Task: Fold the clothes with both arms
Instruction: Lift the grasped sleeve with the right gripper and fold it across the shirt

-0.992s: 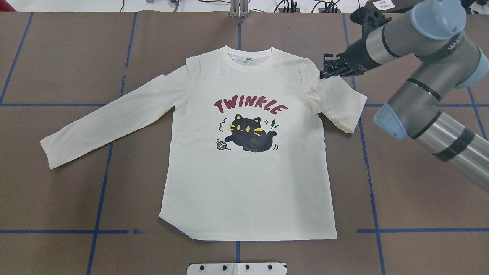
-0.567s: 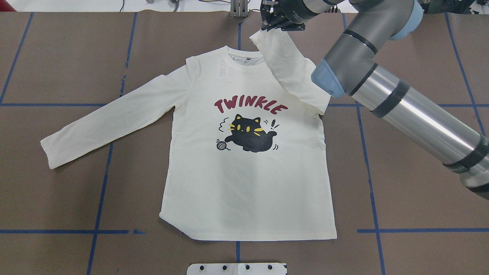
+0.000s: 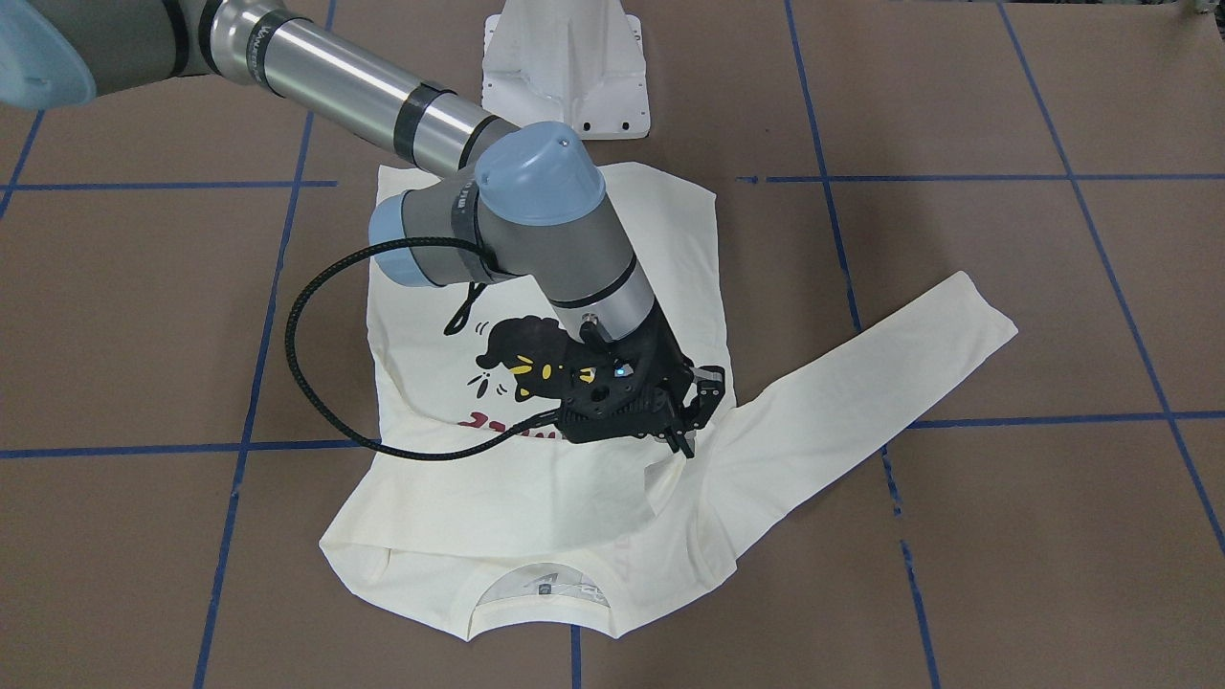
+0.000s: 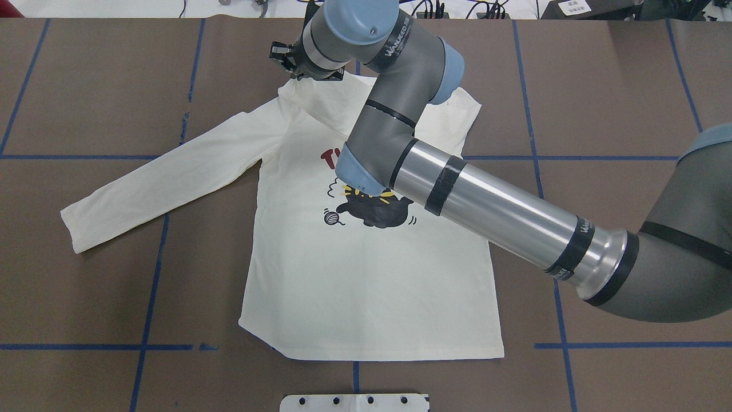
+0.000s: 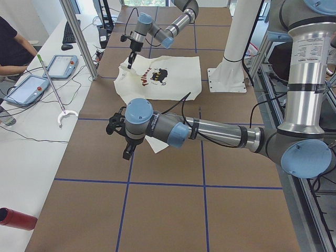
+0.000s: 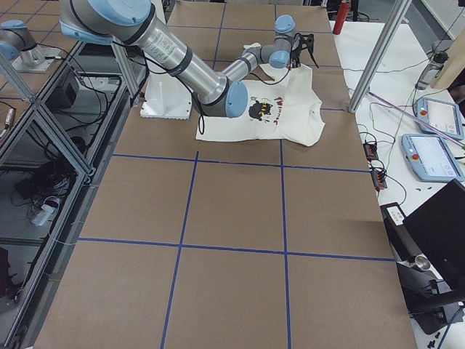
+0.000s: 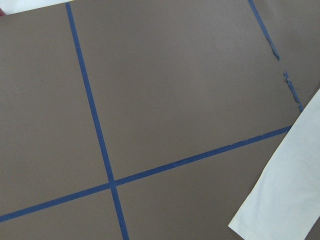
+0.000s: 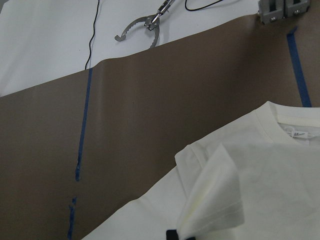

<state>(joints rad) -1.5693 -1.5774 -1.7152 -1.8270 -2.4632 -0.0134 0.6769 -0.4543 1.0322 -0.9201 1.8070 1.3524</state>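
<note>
The T-shirt [image 4: 366, 286] is laid flat on the table [image 4: 86, 86], one sleeve [image 3: 536, 488] being held across the chest by the closed right gripper [image 3: 685, 438] to form a fold; the state of the left gripper [image 5: 127, 151] cannot be told

The right arm [image 4: 492, 206], grey and silver with light-blue joint caps, slants across the cream-white long-sleeved T-shirt [image 4: 366, 286] from the surface's right side up to the collar. It bars the chest print and the shoulder on that side from above. Its black looped cable [image 3: 297, 325] bulges out beside the wrist. The right tool [image 4: 293, 67], pinched on the folded-over right sleeve [image 4: 320, 106], stands just left of the collar. The shirt's lower half and spread left sleeve [image 4: 166, 181] lie uncovered, with bare brown paper-covered surface [image 4: 86, 297] around them. The left arm [image 5: 210, 131] hangs well above the surface, the left tool [image 5: 123, 142] clear of that sleeve's cuff. A white pedestal base [image 3: 563, 67] stands near the hem.
</note>
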